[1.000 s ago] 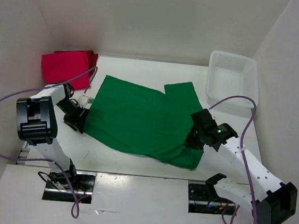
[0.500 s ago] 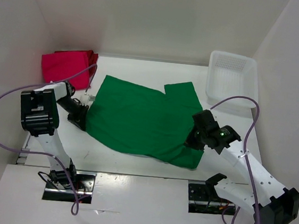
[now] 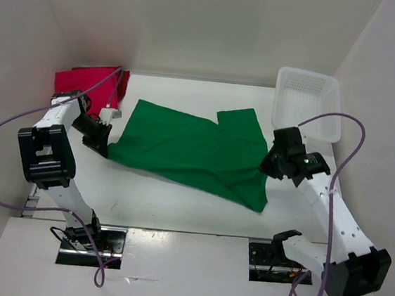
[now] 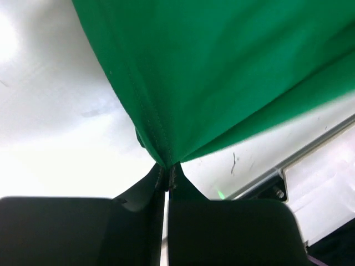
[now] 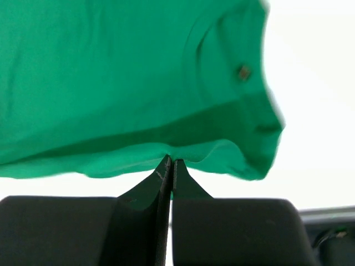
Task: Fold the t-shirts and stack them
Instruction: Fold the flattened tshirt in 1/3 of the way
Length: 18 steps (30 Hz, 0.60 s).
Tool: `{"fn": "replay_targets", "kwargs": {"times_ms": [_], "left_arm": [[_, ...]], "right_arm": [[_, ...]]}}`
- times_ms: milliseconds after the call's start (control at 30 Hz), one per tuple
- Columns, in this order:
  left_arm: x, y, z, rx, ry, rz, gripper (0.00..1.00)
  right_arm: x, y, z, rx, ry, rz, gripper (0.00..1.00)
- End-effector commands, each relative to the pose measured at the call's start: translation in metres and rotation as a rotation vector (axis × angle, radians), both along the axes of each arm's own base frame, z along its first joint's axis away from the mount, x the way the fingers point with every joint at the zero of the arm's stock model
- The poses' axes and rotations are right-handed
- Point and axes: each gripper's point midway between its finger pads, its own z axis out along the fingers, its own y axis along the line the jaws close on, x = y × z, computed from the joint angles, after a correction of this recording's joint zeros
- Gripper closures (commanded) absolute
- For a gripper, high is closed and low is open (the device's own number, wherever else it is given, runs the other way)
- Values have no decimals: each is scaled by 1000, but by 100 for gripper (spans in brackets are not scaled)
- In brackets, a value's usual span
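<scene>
A green t-shirt (image 3: pixel 190 151) lies spread across the middle of the table, its near edge lifted. My left gripper (image 3: pixel 106 147) is shut on the shirt's left edge; in the left wrist view the green cloth (image 4: pixel 222 72) runs into the closed jaws of the gripper (image 4: pixel 167 169). My right gripper (image 3: pixel 268 166) is shut on the shirt's right edge; in the right wrist view the cloth (image 5: pixel 122 83) hangs from the closed tips of the gripper (image 5: pixel 171 162). A folded crimson t-shirt (image 3: pixel 83 88) lies at the back left, a darker red edge (image 3: pixel 123 82) showing beside it.
A white perforated basket (image 3: pixel 308 106) stands at the back right, just behind the right arm. White walls close in the table on the left, back and right. Purple cables loop off both arms.
The left gripper has shut on the shirt's left edge. Both grippers have moved toward the back of the table, pulling the shirt's near edge up and back.
</scene>
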Motion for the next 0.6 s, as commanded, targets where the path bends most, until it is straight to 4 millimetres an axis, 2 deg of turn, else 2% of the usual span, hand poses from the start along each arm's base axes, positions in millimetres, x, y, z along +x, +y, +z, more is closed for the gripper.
{"fn": "replay_targets", "kwargs": {"times_ms": [0,67,133,200,300,367,400,533,567], "left_arm": [[9,-3,-3,-56,42,15,100],[21,-4,-4,-77,43,37,100],[31,-4,-7,-91,56,63,100],[48,-1,-3,-94,28,76,100],[65,3,-7,-93,29,115,100],[72,5,-19,-64,44,129,94],[77,8,-22,-49,38,137,87],[102,13,-15,-19,-46,154,84],[115,6,-3,-20,-102,130,84]], "right_arm": [[45,-15,16,-91,-94,17,100],[60,-16,7,-138,-71,33,100],[72,-18,8,-174,-75,43,100],[82,-18,-1,-188,-56,47,100],[87,-17,-9,-196,-44,56,100],[87,-13,-15,-183,-31,79,100],[90,-12,-16,-183,-33,79,100],[94,-9,-25,-185,-17,94,100],[94,-9,-25,-185,-17,94,100]]}}
